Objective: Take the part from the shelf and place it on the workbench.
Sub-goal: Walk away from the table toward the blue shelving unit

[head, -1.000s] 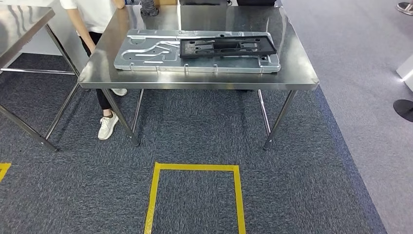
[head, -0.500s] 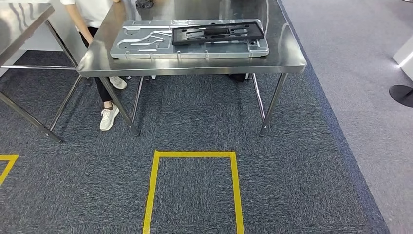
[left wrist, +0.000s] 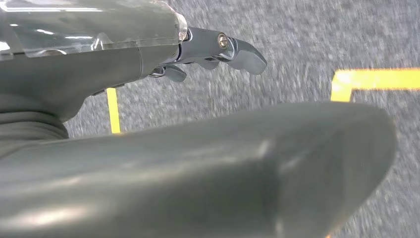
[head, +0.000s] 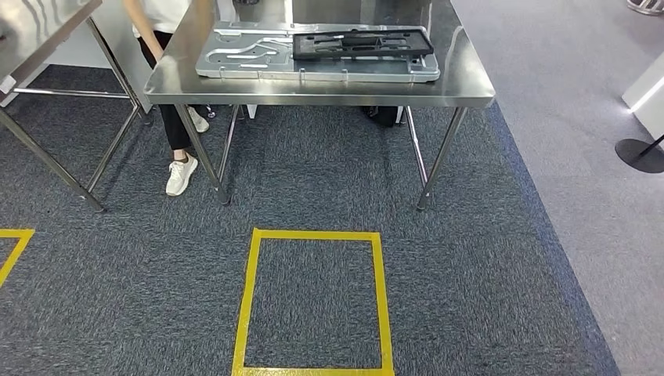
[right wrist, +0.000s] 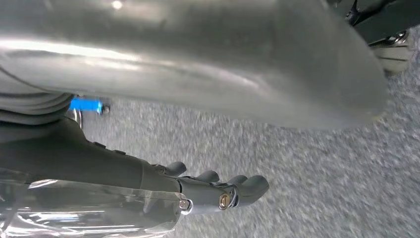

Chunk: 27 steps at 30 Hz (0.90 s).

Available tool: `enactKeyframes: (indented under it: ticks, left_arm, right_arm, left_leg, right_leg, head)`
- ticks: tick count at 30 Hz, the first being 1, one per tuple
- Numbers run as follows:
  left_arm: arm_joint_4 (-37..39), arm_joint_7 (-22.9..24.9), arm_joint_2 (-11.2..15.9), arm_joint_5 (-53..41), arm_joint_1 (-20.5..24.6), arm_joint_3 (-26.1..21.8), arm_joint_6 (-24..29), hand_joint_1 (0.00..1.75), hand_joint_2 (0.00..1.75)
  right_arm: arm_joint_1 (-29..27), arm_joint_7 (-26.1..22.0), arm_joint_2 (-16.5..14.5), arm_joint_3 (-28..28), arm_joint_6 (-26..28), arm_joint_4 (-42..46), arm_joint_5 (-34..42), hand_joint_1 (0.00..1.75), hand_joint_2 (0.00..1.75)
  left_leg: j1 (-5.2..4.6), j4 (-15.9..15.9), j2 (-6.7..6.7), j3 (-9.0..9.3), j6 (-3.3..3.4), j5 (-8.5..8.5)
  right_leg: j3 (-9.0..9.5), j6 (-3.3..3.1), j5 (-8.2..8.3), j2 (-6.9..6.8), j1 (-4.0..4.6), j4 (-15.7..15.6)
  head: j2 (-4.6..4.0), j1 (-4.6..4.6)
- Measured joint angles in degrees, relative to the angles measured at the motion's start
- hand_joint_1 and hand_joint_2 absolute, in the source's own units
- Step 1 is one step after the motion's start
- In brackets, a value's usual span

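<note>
Head view, flat black slotted part (head: 362, 43) atop silver plate (head: 243, 59) on workbench (head: 470, 82), both hands empty, fingers apart

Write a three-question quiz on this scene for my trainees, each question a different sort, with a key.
1. True or false: the black frame lies on the grey metal plate.
2. Which is marked on the carpet in front of the steel table? A) red circle B) yellow tape square C) white arrow
3. Fill in: the left robot hand and the right robot hand hang over the ____, holding nothing.

Key: 1 true; 2 B; 3 carpet.
</note>
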<state>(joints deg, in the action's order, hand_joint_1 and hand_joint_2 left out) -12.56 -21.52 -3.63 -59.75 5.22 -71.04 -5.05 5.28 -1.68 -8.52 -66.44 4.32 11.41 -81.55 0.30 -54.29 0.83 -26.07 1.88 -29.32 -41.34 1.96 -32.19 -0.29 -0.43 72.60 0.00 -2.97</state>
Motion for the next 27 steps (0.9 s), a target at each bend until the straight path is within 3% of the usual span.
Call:
enactKeyframes:
  ticks: [1,2,3,5,6,9,10,13,14,16,17,20,25,26,27]
  left_arm:
    - [0.01,0.06,0.0,-0.04,0.0,0.01,0.03,0.0,0.0]
    - [0.01,0.14,0.0,-0.08,0.0,0.02,0.03,0.0,0.0]
    - [0.01,0.2,-0.01,-0.13,0.01,0.03,0.0,0.0,0.0]
    - [0.02,0.33,-0.11,-0.21,0.08,0.08,-0.08,0.0,0.0]
    - [0.02,0.4,-0.19,-0.26,0.15,0.09,-0.11,0.0,0.0]
    - [0.04,0.76,-0.37,-0.48,0.38,0.11,-0.1,0.0,0.0]
    - [0.04,0.89,-0.44,-0.55,0.41,0.12,-0.08,0.0,0.44]
    - [0.07,1.17,-0.64,-0.68,0.54,0.13,0.04,0.0,1.75]
    - [0.08,1.27,-0.66,-0.7,0.59,0.13,0.09,0.0,1.75]
    - [0.08,1.49,-0.66,-0.74,0.62,0.13,0.22,0.0,1.75]
    - [0.08,1.58,-0.66,-0.75,0.61,0.13,0.31,0.0,1.75]
    - [0.08,1.89,-0.68,-0.7,0.53,0.13,0.59,0.0,1.75]
    - [0.07,3.38,-0.65,0.34,0.26,0.87,1.03,0.0,1.75]
    - [0.06,3.69,-0.63,1.05,0.06,1.66,1.09,0.0,1.75]
    - [0.06,4.0,-0.61,1.88,-0.16,2.66,1.14,0.0,1.31]
  right_arm:
    - [-0.02,0.02,0.0,-0.18,-0.24,0.0,0.29,0.0,0.87]
    - [-0.04,0.06,0.01,-0.39,-0.42,0.0,0.58,0.0,1.31]
    - [-0.05,0.11,0.01,-0.6,-0.55,0.0,0.83,0.0,1.75]
    - [-0.01,0.23,0.09,-0.99,-0.64,0.0,1.17,0.0,1.75]
    - [0.02,0.28,0.13,-1.14,-0.63,0.0,1.24,0.0,1.75]
    - [-0.03,0.71,0.24,-1.51,-0.5,0.0,1.18,0.0,1.75]
    - [-0.1,1.07,0.27,-1.59,-0.38,0.01,1.07,0.0,1.75]
    - [-0.17,2.56,0.38,-1.66,0.21,0.02,0.52,0.0,1.75]
    - [-0.15,2.97,0.4,-1.66,0.35,0.02,0.35,0.0,1.31]
    - [-0.14,3.3,0.41,-1.66,0.4,0.02,0.22,0.0,0.44]
    - [-0.14,3.22,0.42,-1.66,0.35,0.02,0.28,0.0,0.44]
    - [-0.14,2.87,0.42,-1.66,0.19,0.02,0.62,0.0,1.75]
    - [-0.27,3.42,0.55,-1.14,-0.15,0.05,2.37,0.0,1.75]
    - [-0.4,3.44,0.66,-0.53,-0.33,0.09,3.32,0.0,1.31]
    - [-0.56,3.45,0.79,0.28,-0.46,0.14,4.41,0.0,0.87]
  left_leg:
    - [-0.07,-0.25,0.0,-0.45,-0.02,0.18]
    - [-0.12,-0.56,-0.01,-0.85,-0.05,0.28]
    - [-0.15,-0.87,-0.03,-1.12,-0.09,0.31]
    - [-0.32,-1.52,-0.07,-1.51,-0.34,0.22]
    - [-0.42,-1.8,-0.06,-1.78,-0.57,0.2]
    - [-0.61,-1.94,0.02,-2.36,-1.35,0.46]
    - [-0.64,-1.84,-0.01,-2.29,-1.48,0.58]
    - [-0.82,-1.31,-0.12,-2.16,-0.32,0.86]
    - [-0.82,-1.12,-0.12,-2.18,-0.09,0.93]
    - [-0.69,-1.06,-0.11,-2.21,-0.69,1.06]
    - [-0.64,-1.05,-0.12,-2.24,-0.84,1.13]
    - [-0.52,-1.04,-0.12,-2.3,-1.28,1.31]
    - [-0.5,-1.05,-0.12,-2.34,-1.68,1.48]
    - [-0.51,-1.07,-0.12,-2.35,-1.72,1.5]
    - [-0.51,-1.09,-0.12,-2.38,-1.73,1.51]
  right_leg:
    - [-0.18,0.02,-0.52,0.0,0.0,1.64]
    - [0.82,-0.04,0.03,0.0,0.0,0.95]
    - [2.9,-0.21,1.42,0.0,0.02,-1.94]
    - [7.94,-0.85,4.08,0.0,0.21,-10.18]
    - [9.51,-1.18,4.63,-0.01,0.34,-13.12]
    - [10.19,-1.9,4.55,0.02,0.55,-15.28]
    - [10.26,-2.02,4.7,0.01,0.5,-15.57]
    - [10.55,-2.17,5.14,0.08,0.31,-16.35]
    - [10.5,-2.24,5.17,0.13,0.33,-16.32]
    - [10.41,-2.41,5.21,0.11,0.48,-16.19]
    - [10.36,-2.48,5.24,0.09,0.53,-16.13]
    - [10.3,-2.64,5.33,0.07,0.66,-16.01]
    - [10.29,-2.68,5.46,0.06,0.66,-15.95]
    - [10.28,-2.65,5.49,0.07,0.65,-15.95]
    - [10.28,-2.62,5.51,0.07,0.64,-15.95]
  head:
    - [0.0,0.0]
    - [0.0,0.0]
    - [0.0,0.0]
    - [0.0,0.0]
    - [0.0,0.0]
    - [0.0,0.0]
    - [0.0,0.0]
    - [0.0,0.0]
    - [0.0,-0.01]
    - [0.0,-0.01]
    - [0.0,-0.01]
    - [0.0,-0.01]
    - [0.0,0.0]
    - [0.0,0.0]
    - [0.0,0.0]
